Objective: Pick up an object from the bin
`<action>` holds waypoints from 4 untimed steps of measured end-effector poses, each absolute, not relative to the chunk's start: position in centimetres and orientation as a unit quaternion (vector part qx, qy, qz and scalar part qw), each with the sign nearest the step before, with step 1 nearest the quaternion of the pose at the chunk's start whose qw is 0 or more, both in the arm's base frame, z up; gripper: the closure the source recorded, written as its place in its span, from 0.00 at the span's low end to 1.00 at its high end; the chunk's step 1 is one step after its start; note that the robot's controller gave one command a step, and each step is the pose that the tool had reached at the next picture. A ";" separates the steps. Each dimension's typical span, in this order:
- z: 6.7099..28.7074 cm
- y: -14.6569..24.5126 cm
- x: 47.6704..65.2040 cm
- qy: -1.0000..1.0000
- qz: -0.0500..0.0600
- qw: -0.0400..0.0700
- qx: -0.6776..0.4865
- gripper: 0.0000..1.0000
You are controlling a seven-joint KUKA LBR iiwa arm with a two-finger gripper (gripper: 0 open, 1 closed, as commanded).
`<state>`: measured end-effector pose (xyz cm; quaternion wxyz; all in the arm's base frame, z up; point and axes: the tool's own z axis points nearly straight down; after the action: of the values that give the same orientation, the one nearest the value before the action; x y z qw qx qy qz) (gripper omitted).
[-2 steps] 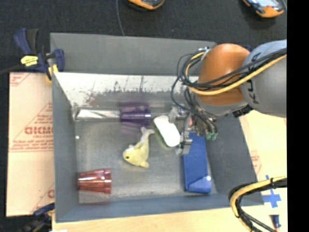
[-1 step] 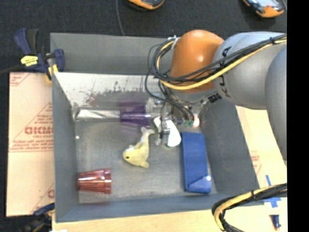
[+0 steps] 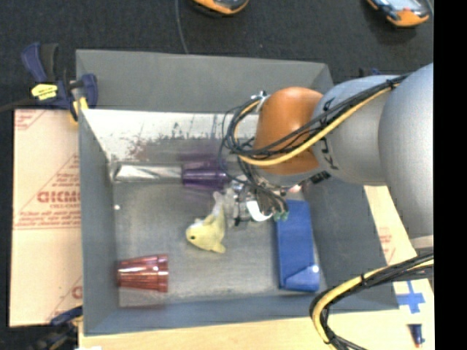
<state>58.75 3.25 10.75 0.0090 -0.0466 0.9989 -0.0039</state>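
The hand [image 3: 244,206] is hanging just behind and right of the yellow soft toy [image 3: 207,233] lying mid-bin; whether it is wide or narrow I cannot tell. It is looking like the approach step. The next move is calling for centring over the toy. A blue box [image 3: 295,250] is crowding the toy's right and a purple cup [image 3: 203,175] is sitting behind it. Bare floor is lying open leftward, toward the red cup [image 3: 143,273].

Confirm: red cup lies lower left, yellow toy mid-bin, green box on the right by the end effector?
Not quite. The camera view shows the box is blue, not green. The rest holds: red cup lower left, yellow toy mid-bin, box on the right by the end effector.
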 end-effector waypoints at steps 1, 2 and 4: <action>10.7 3.3 58.7 0.999 -0.004 0.009 -0.048 0.00; 10.7 3.3 58.7 0.999 -0.004 0.009 -0.048 0.00; 8.7 5.9 59.4 0.988 -0.004 0.011 -0.151 0.00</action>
<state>59.42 5.92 8.71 0.0106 -0.1514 0.9884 -0.0040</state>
